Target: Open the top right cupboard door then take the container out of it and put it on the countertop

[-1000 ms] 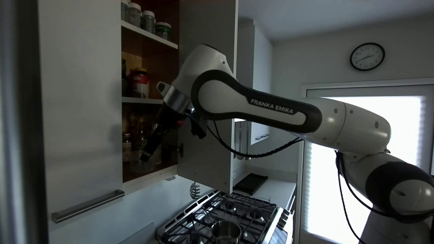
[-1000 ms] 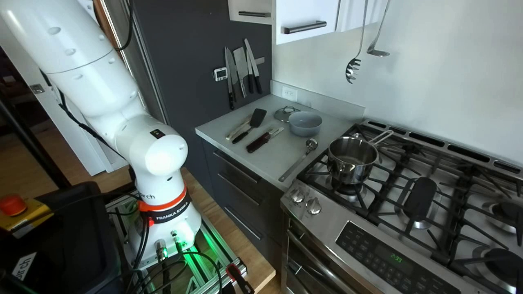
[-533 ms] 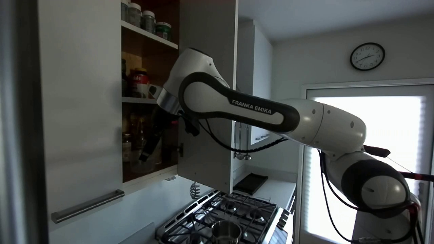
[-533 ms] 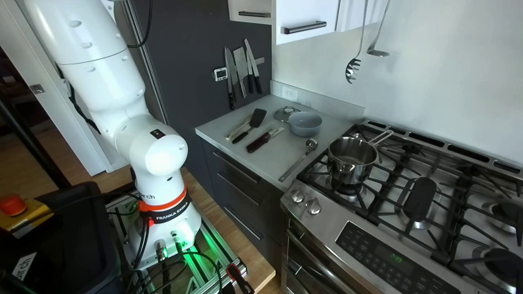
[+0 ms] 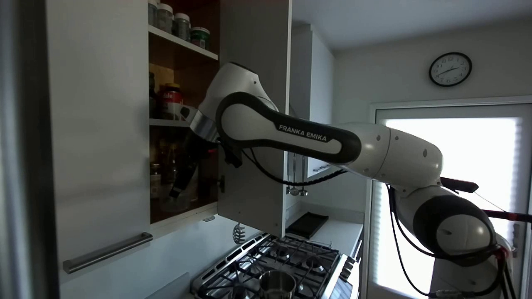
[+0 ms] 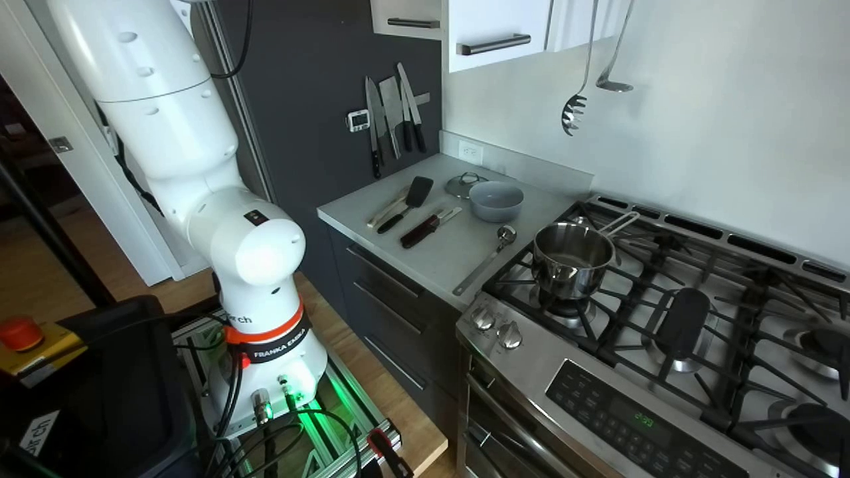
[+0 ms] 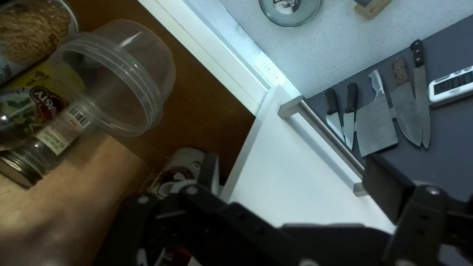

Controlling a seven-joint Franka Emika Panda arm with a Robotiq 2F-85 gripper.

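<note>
At the far left of an exterior view, a closed pale panel (image 5: 99, 145) has a metal bar handle (image 5: 109, 252) near its bottom edge. Next to it, a cupboard (image 5: 185, 219) stands open, with small jars (image 5: 182, 27) on its upper shelf (image 5: 183, 42) and a red-labelled jar (image 5: 171, 101) with a yellow lid on the middle one. On the bottom level, near the front edge, the clear plastic container (image 7: 149, 61) sits upright beside a gold-lidded glass jar (image 7: 59, 135). The tilted pincer (image 7: 299, 181) points down into this level; the wrist view shows its fingers spread wide apart, with the container outside the gap, off to the upper left and apart from them. To the right, the cupboard door (image 5: 257, 203) is swung open, and a white robot arm (image 5: 314, 131) reaches across in front of it. Further right, a round clock (image 5: 450, 69) hangs high up. In an exterior view over the stove (image 6: 524, 375), again from the left, the arm stands on its base (image 6: 305, 365), and knives (image 6: 392, 119) hang on a dark wall (image 6: 292, 79) behind a pale table (image 6: 441, 265). On the table lie a black spatula (image 6: 418, 191), a glass lid (image 6: 458, 187), a grey bowl (image 6: 496, 202) and, nearest the stove, a long metal spoon (image 6: 483, 265). The stove borders the table on the right and carries a steel pot (image 6: 572, 259), seen in both exterior views. Above it hang a pasta server (image 6: 574, 114) and a ladle (image 6: 613, 86).
</note>
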